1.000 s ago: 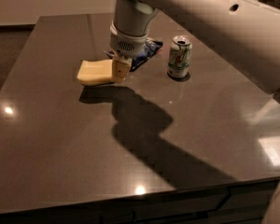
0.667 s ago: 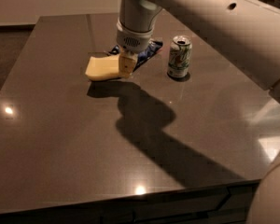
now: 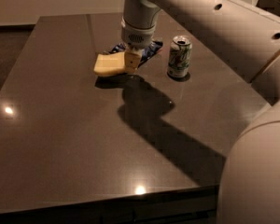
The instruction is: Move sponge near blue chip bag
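Note:
The pale yellow sponge point(image 3: 110, 64) is held at its right end by my gripper point(image 3: 131, 63), a little above the dark table point(image 3: 60, 125). The gripper hangs from the arm that comes in from the upper right and is shut on the sponge. The blue chip bag point(image 3: 149, 50) lies flat just behind the gripper, mostly hidden by it; only its dark blue edges show to the left and right of the wrist. The sponge sits just in front and to the left of the bag.
A green-and-white soda can point(image 3: 179, 56) stands upright to the right of the bag. The arm's shadow runs across the table's middle toward the front right. The table's front edge point(image 3: 107, 197) is near the bottom.
The gripper has carried the sponge to the right and toward the back, closer to the blue chip bag. The can has not moved.

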### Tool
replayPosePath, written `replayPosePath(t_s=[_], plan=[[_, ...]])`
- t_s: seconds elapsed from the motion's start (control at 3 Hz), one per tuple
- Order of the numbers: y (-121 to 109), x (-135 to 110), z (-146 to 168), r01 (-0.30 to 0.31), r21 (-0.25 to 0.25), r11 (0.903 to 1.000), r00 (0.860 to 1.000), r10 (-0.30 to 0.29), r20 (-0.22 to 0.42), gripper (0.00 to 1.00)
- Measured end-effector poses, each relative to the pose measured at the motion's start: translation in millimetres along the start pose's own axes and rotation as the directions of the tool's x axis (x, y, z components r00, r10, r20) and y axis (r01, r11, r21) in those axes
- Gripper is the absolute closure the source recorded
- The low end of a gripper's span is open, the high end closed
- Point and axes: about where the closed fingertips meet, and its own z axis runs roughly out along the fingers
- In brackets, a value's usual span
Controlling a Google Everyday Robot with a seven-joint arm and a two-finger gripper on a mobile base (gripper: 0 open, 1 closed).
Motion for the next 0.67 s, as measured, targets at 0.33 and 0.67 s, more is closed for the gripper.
replayPosePath(t_s=[0.33,0.67], plan=[[-11.6,8.9,5.9,-0.017,0.013,0.9998,0.999,0.017,-0.031,0.85],[-19.4,18.2,9.3,-0.025,0.015,0.9996,0.998,0.026,-0.056,0.54]])
